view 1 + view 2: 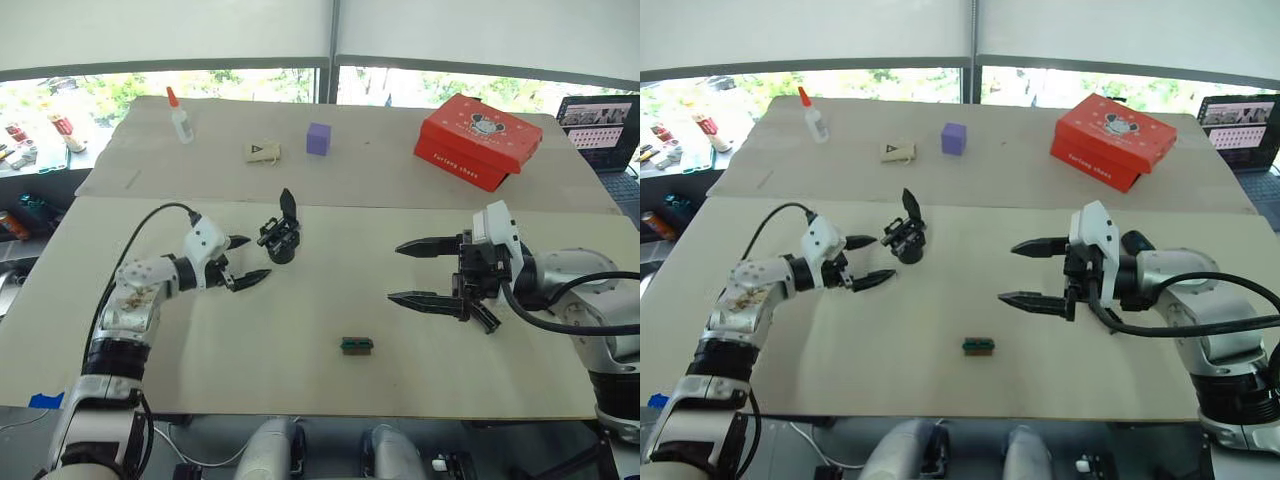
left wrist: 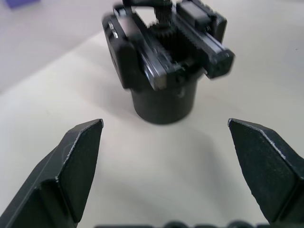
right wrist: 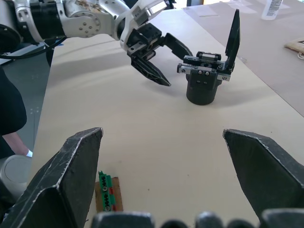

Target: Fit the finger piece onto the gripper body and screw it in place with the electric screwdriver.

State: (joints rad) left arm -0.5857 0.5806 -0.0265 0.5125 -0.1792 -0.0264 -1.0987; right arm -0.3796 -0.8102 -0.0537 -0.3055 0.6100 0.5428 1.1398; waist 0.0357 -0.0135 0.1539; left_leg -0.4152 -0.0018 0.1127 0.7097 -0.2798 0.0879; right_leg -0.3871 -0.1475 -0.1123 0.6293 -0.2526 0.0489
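Just beside left gripper [image 1: 243, 261], gripper body [image 1: 281, 240] upright, finger pointing up, both grippers' jaws open, right gripper [image 1: 420, 272] apart.

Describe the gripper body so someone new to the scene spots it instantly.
Start at the pale beige table and go to the open left claw, near the board seam. Just beyond its tips stands the gripper body: a small black assembly on a round dark base, one pointed black finger sticking upright. The green-and-black block lies flat, nearer the front edge.

Black gripper body [image 1: 280, 240] upright on table, 1 finger raised
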